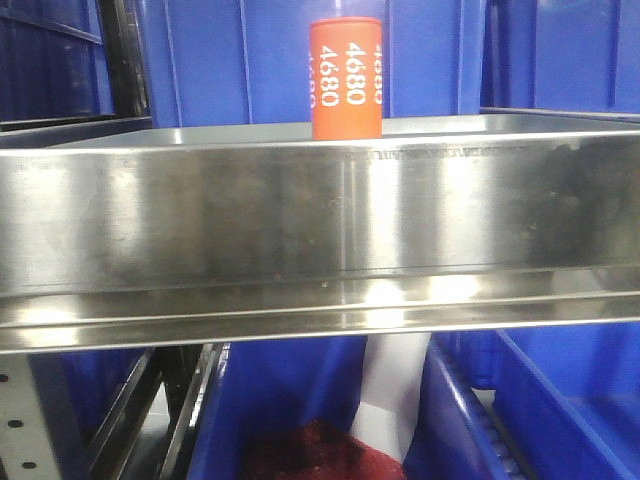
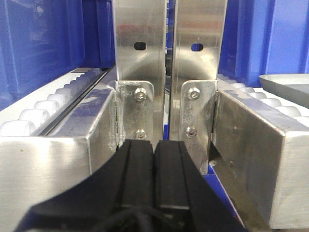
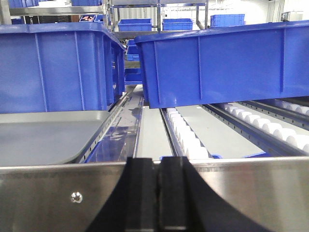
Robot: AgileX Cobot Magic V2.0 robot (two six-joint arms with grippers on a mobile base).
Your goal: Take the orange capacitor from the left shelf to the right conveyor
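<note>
The orange capacitor (image 1: 346,78) stands upright on the steel left shelf (image 1: 320,215), behind its tall shiny front lip, right of centre. No gripper shows in the front view. In the left wrist view my left gripper (image 2: 154,143) is shut and empty, facing two steel uprights. In the right wrist view my right gripper (image 3: 156,162) is shut and empty, against a steel rail. The right conveyor is in view in the right wrist view.
Blue bins (image 1: 230,60) stand behind the shelf and below it (image 1: 560,400). The left wrist view shows white rollers (image 2: 43,108) and a grey tray (image 2: 287,84). The right wrist view shows blue bins (image 3: 222,63), roller lanes (image 3: 186,135) and a grey tray (image 3: 43,135).
</note>
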